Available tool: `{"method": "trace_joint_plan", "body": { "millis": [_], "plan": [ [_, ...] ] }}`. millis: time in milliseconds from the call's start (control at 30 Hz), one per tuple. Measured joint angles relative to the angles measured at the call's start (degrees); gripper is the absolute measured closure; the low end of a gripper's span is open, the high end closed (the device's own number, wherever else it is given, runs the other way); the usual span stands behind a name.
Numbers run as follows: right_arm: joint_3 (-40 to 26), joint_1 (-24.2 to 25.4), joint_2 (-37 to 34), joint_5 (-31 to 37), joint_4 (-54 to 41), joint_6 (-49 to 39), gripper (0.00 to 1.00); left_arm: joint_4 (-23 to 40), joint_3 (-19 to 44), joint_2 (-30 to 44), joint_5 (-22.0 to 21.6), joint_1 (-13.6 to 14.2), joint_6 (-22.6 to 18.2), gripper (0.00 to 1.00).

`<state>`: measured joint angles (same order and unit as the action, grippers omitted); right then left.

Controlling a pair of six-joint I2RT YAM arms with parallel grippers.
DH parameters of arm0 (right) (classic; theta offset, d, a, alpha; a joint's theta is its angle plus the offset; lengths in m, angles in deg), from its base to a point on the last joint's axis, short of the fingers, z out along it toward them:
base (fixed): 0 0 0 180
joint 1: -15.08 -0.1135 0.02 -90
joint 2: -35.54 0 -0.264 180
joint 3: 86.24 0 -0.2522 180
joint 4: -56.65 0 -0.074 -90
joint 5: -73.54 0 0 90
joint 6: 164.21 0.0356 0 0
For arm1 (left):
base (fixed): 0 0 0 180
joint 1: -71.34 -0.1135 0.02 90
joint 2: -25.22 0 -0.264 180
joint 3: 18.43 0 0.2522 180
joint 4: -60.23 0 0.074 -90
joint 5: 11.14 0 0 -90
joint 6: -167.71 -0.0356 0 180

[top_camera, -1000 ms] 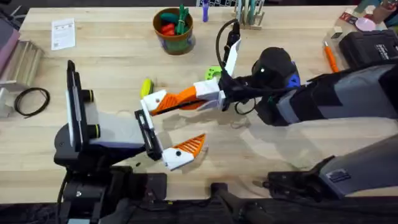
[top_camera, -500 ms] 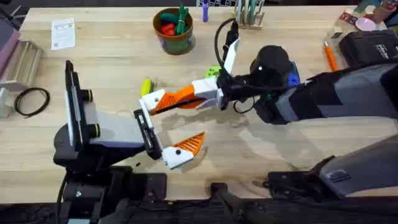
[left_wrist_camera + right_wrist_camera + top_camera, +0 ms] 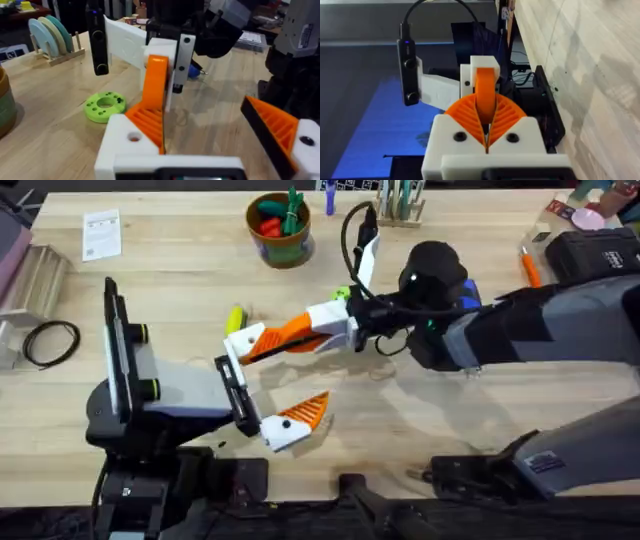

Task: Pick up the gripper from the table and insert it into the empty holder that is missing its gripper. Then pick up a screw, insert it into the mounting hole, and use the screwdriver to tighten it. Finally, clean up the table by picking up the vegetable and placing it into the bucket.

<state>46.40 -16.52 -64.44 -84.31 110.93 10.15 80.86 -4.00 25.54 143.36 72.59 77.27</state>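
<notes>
- Compared with a second ago, the right arm's wrist is a little farther up the table in the overhead view and a little more to the left. The tip of the right gripper point(image 3: 275, 340) remains at the same place, against the holder point(image 3: 245, 342).
- We read this as a small change of angle while pushing, not a retreat. The insertion step is still in progress.
- The right jaws are pressed together on the gripper point(image 3: 485, 92). In the right wrist view, this smooth orange fingertip sits between the two ribbed pads point(image 3: 465, 117) and points into the white holder ahead.
- The left gripper point(image 3: 290, 375) does not move between the pictures. Its jaws are spread wide, with the holder on the far side and the ribbed orange tip point(image 3: 305, 413) on the near side, well apart.
- How deep the fingertip sits in the holder we cannot tell, because the pads cover the joint; it is perhaps only partly seated.
- The other things stay where they were. The yellow vegetable point(image 3: 235, 318) lies on the table just beyond the holder, and the bucket point(image 3: 280, 242) stands farther back with red and green toys inside. The green disc point(image 3: 104, 106) lies near the right wrist.
- For the task this means that the first step is near its end, but the screw, the tightening and the cleaning are not yet begun.
</notes>
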Motion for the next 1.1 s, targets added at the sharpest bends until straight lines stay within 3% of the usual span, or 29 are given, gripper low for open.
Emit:
{"method": "trace_joint_plan", "body": {
  "millis": [1100],
  "plan": [
    [-3.0, 0.3, -3.2, -1.9, 1.2, -0.8, 0.994, -0.1, 0.0, 0.0, -0.9, 0.2, 0.0, 0.015]
  ]
}}
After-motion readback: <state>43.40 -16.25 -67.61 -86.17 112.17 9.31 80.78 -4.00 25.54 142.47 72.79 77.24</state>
